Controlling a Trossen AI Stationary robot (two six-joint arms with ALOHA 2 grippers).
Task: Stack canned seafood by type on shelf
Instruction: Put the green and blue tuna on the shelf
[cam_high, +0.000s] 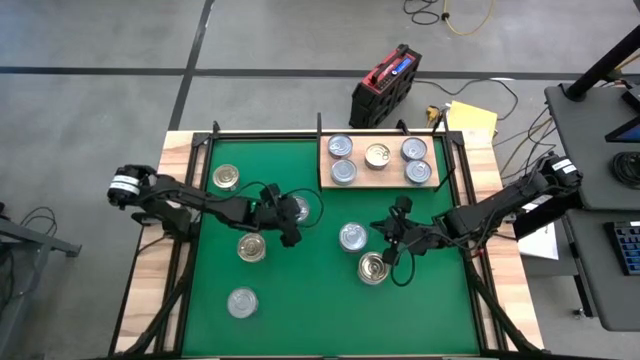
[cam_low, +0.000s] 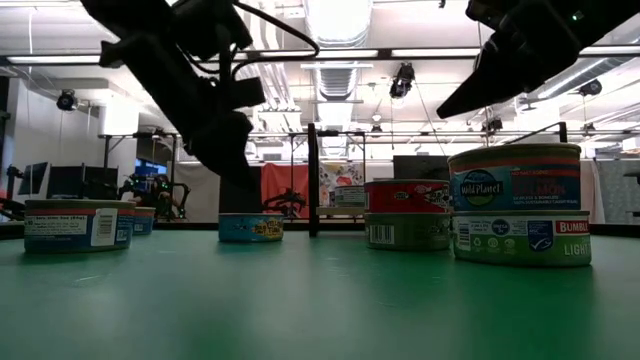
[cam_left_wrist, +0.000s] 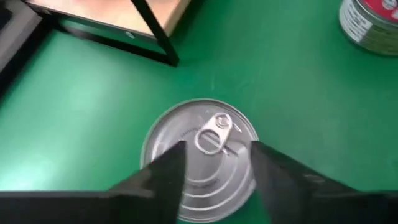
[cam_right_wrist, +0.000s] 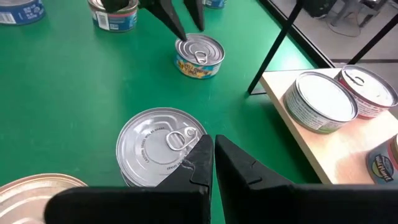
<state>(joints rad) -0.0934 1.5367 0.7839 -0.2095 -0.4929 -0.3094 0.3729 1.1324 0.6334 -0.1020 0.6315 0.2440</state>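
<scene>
A silver-lidded can (cam_left_wrist: 202, 155) with a pull tab stands upright on the green mat (cam_high: 330, 300). My left gripper (cam_left_wrist: 217, 152) slants down over it, open, one finger on each side of the tab; the right wrist view shows those fingers (cam_right_wrist: 180, 22) just behind this can (cam_right_wrist: 199, 55). My right gripper (cam_right_wrist: 213, 144) is shut and hovers beside another silver-lidded can (cam_right_wrist: 158, 146). The pale wooden shelf (cam_high: 380, 179) at the mat's far right carries several cans. My left gripper comes at the can's lid (cam_left_wrist: 186, 186) slanting down from the table's left, with its fingers spread over the lid. I cannot tell whether the fingertips touch the can. The can stands flat on the mat.
Three more cans (cam_high: 227, 178) (cam_high: 252, 247) (cam_high: 242, 302) stand on the mat's left half. In the low view two two-can stacks (cam_low: 405, 213) (cam_low: 518, 205) show at the right. A black frame post (cam_right_wrist: 273, 46) rises by the shelf's near corner.
</scene>
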